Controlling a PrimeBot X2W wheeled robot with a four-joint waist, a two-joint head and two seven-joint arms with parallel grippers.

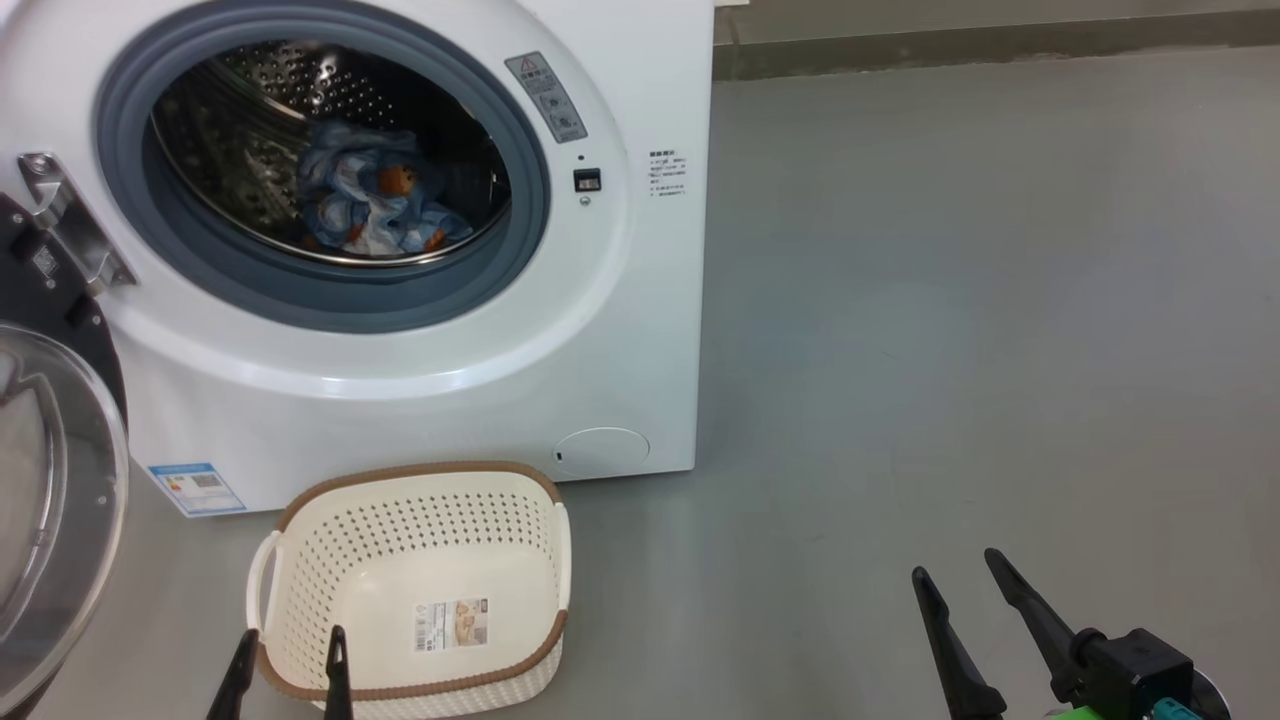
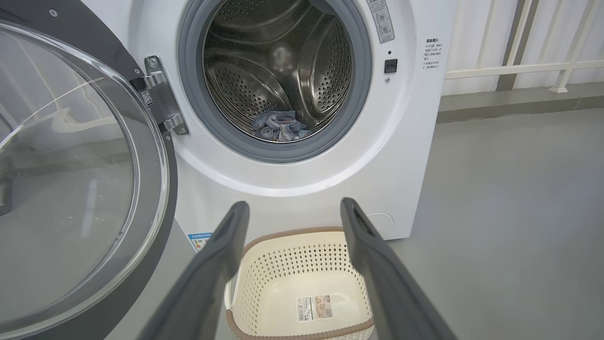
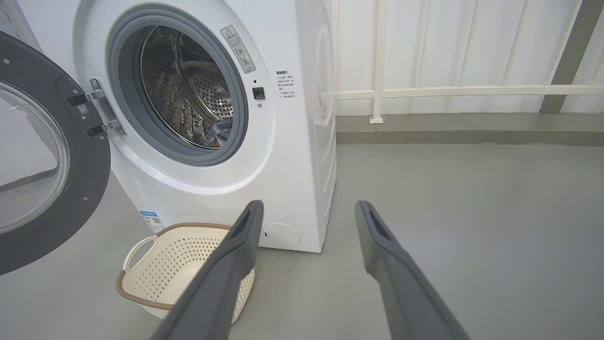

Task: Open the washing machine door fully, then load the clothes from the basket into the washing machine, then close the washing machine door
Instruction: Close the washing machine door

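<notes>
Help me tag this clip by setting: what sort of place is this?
Likely a laundry or utility area, perhaps a test space: a white front-loading washing machine stands on a plain grey floor, a basket sits before it, and a white railing runs behind.

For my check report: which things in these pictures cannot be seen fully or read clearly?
The washing machine door: head view, cut off by the left edge.
The clothes: right wrist view, mostly hidden behind the grey gasket; the garments cannot be counted.
The paper label in the basket: head view, print too small to read.
The left gripper: head view, bottom edge cuts off all below the fingertips.
</notes>
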